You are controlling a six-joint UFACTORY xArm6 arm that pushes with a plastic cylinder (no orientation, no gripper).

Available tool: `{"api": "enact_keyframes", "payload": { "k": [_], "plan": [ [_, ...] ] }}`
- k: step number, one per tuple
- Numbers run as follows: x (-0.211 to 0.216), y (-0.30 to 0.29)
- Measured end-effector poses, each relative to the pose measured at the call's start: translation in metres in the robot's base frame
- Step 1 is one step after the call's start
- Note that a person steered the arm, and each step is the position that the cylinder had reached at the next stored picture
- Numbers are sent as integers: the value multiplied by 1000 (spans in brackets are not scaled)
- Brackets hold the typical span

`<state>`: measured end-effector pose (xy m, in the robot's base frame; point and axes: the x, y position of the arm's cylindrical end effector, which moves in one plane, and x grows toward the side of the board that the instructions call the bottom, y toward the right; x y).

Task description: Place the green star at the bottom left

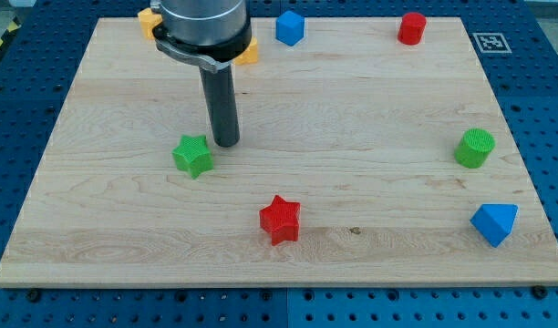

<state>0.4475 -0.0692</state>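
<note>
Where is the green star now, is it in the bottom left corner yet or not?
Not yet. The green star sits left of the board's middle, well above the bottom-left corner, with my tip just at its upper right.

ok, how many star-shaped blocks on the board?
2. The green star sits left of centre, just left of my tip. The red star is near the bottom, centre. The yellow pieces behind the arm are partly hidden, shape unclear.

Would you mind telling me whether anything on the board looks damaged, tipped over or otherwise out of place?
Nothing stands out. The blocks sit intact on the wooden board, and my tip rests just to the view's upper right of the green star. An orange block at the top is partly hidden behind the arm.
</note>
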Motion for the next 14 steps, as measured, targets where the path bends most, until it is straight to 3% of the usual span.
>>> {"api": "enact_keyframes", "payload": {
  "k": [7, 9, 10, 13, 14],
  "plan": [
    [93, -115],
    [58, -110],
    [56, -154],
    [92, -163],
    [60, -148]
  ]
}}
